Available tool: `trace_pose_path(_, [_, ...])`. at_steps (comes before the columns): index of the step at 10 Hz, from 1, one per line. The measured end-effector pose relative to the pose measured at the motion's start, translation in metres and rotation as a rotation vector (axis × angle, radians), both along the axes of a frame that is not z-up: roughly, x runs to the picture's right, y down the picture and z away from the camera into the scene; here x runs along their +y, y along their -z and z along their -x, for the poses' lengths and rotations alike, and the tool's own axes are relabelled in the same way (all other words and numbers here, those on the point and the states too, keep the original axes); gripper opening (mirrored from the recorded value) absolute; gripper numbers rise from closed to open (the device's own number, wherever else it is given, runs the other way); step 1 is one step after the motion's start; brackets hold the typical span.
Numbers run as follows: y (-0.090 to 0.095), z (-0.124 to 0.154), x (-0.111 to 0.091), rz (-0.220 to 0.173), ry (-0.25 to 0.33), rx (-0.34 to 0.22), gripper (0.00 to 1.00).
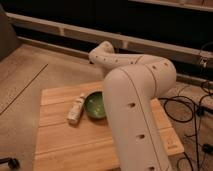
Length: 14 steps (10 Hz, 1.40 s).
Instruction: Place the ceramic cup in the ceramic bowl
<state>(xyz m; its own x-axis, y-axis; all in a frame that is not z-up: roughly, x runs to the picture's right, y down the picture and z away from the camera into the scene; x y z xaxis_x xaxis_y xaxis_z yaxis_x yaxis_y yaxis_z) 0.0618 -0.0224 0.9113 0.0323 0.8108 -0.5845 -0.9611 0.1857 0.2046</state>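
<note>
The green ceramic bowl (95, 105) sits near the middle of the wooden table (65, 140), its right side hidden behind my white arm (131, 100). The ceramic cup is hidden or out of view. My gripper is hidden behind my arm, which crosses the middle of the picture from the lower right up to an elbow at the table's far edge.
A white bottle with a label (76, 108) lies on its side just left of the bowl. Black cables (192, 107) trail on the floor to the right of the table. A dark wall with a pale ledge (60, 27) runs behind.
</note>
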Motion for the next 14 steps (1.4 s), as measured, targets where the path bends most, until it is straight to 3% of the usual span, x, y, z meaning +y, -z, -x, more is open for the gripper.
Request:
trace_pose_path(2, [-0.010,-0.014,0.010,0.039,0.012,0.031,0.62])
trace_pose_path(3, [-0.015,-0.020,0.012,0.045,0.020,0.043,0.54])
trace_pose_path(8, [-0.016,-0.030,-0.015,-0.013,0.051,0.077,0.04])
trace_pose_path(11, [0.007,-0.016,-0.043,-0.078,0.057,0.070,0.00])
trace_pose_path(14, [0.044,0.022,-0.070,-0.157,0.085,0.029,0.00])
